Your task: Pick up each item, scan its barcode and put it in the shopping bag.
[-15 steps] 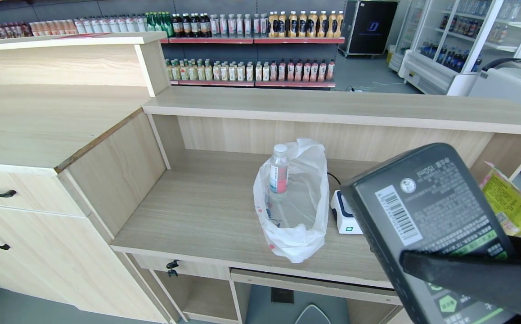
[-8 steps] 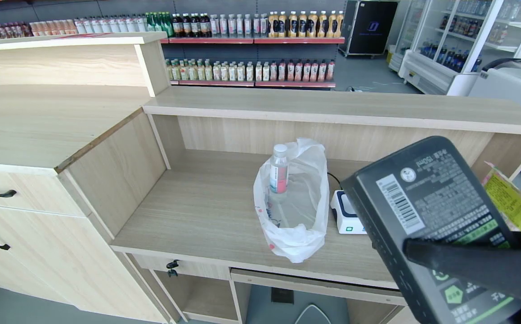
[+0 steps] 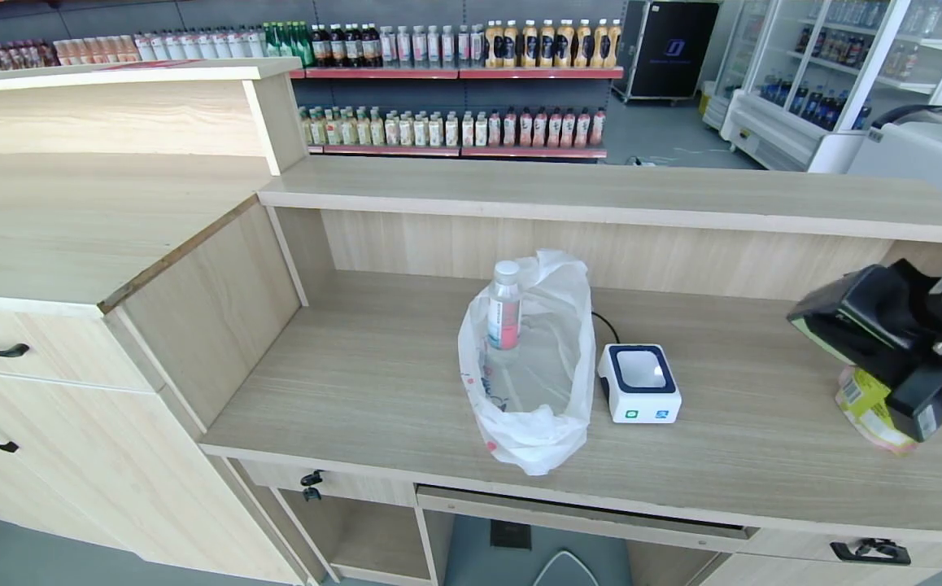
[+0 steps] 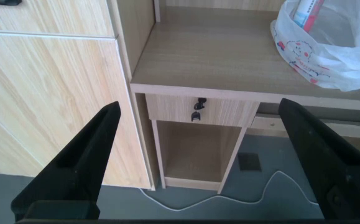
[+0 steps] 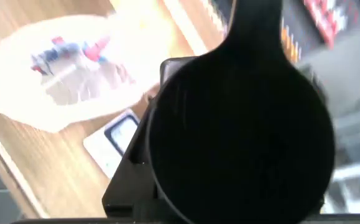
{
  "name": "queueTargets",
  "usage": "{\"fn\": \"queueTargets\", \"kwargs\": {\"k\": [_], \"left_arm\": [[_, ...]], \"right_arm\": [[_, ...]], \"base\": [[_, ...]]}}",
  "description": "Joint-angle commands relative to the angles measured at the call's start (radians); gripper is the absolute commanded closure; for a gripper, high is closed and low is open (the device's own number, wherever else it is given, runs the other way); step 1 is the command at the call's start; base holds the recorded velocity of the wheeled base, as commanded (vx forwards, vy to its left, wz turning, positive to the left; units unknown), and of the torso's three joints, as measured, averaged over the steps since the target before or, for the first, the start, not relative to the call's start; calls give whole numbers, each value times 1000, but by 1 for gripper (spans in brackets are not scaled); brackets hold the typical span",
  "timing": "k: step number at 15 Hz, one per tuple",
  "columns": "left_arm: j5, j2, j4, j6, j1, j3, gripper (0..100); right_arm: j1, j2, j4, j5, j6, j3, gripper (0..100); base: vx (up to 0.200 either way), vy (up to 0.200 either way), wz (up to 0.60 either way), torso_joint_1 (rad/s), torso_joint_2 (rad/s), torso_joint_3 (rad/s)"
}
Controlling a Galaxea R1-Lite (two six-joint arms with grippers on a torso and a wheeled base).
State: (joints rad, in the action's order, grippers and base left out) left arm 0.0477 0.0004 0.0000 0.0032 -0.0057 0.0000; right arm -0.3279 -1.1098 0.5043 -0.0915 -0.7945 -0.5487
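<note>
Left end effector (image 4: pixel 198 162) hangs spread and empty before the pale wooden desk (image 3: pixel 357 382). The white plastic shopping bag (image 3: pixel 532 435) holds a clear bottle (image 3: pixel 504 309), with the white barcode scanner (image 3: pixel 638 382) just beside it. Right end effector (image 3: pixel 939 350) clamps the black flat container (image 3: pixel 853 313) well right of the scanner. Tilted so, its barcode may miss the window.

The shopping bag (image 3: pixel 529 407) sat mid-counter (image 3: pixel 373 391) with a bottle (image 3: pixel 504 305) upright in it — the scanner (image 3: pixel 638 382) just to its right. Far right, my right gripper (image 3: pixel 918 350) held a container (image 3: pixel 853 313) over a packet (image 3: pixel 865 407) lying on the counter.
</note>
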Motion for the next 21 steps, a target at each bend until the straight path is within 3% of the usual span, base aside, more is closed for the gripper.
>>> {"fn": "queueTargets", "kwargs": {"k": [1, 4, 7, 9, 11, 12, 14, 15, 18, 21], "left_arm": [[0, 1, 0, 0, 0, 0, 0], [0, 1, 0, 0, 0, 0, 0], [0, 1, 0, 0, 0, 0, 0], [0, 1, 0, 0, 0, 0, 0], [0, 1, 0, 0, 0, 0, 0], [0, 1, 0, 0, 0, 0, 0], [0, 1, 0, 0, 0, 0, 0], [0, 1, 0, 0, 0, 0, 0], [0, 1, 0, 0, 0, 0, 0], [0, 1, 0, 0, 0, 0, 0]], "right_arm": [[294, 74, -199, -96, 267, 1, 100], [443, 88, -243, -56, 419, -4, 100], [469, 87, -259, 118, 505, -23, 100], [483, 36, -302, 185, 653, -91, 100], [543, -35, -397, 337, 816, -201, 100], [592, -84, -403, 536, 960, -226, 100], [696, -177, -365, 783, 1104, -226, 100], [736, -237, -316, 842, 1144, -214, 100], [797, -381, -220, 849, 1152, -191, 100], [846, -450, -216, 897, 1150, -195, 100]], "base": [[0, 0, 0, 0, 0, 0], [0, 0, 0, 0, 0, 0], [0, 0, 400, 2, 2, 3], [0, 0, 600, -2, -5, 5], [0, 0, 600, 10, 2, 0], [0, 0, 0, 0, 0, 0], [0, 0, 0, 0, 0, 0], [0, 0, 0, 0, 0, 0], [0, 0, 0, 0, 0, 0], [0, 0, 0, 0, 0, 0]]}}
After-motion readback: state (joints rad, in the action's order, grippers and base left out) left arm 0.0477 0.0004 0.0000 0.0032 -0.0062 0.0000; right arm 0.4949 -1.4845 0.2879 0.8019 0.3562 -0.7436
